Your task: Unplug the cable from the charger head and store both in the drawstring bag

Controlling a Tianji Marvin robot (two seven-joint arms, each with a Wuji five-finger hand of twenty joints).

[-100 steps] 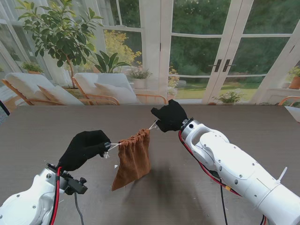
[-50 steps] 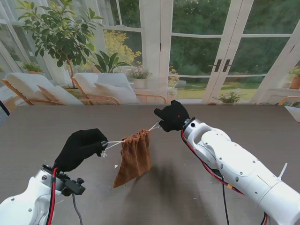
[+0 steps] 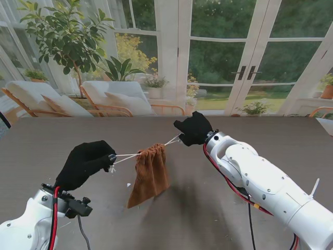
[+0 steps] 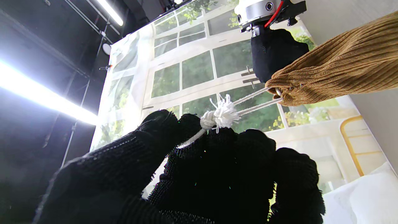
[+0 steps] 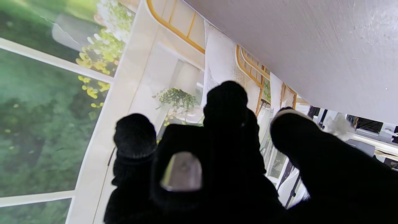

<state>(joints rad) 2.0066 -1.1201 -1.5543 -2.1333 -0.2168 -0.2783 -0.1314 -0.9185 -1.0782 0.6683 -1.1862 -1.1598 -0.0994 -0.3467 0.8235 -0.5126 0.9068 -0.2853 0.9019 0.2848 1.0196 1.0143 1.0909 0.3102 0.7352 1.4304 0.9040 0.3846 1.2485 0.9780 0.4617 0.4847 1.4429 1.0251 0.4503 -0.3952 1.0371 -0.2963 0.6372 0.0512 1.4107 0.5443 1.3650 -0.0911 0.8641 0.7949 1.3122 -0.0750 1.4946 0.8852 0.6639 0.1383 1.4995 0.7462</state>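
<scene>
A brown corduroy drawstring bag point(image 3: 150, 174) hangs in the air between my two hands, its mouth gathered tight and its bottom clear of the table. My left hand point(image 3: 86, 162), in a black glove, is shut on the white drawstring point(image 3: 126, 155) at its knotted, frayed end point(image 4: 219, 115). My right hand point(image 3: 194, 129), partly open, holds the other drawstring point(image 3: 172, 140) on the bag's far right side. The bag point(image 4: 335, 73) fills one corner of the left wrist view. Neither the cable nor the charger head shows in any view.
The dark grey table point(image 3: 218, 208) stretches around the bag. A small white speck point(image 3: 128, 185) lies on it near the bag's lower left. Windows, plants and lounge chairs stand beyond the far edge.
My left hand has pulled its drawstring farther to the left, so more cord shows. The right hand has drifted slightly right, and the bag's mouth has cinched tighter.
</scene>
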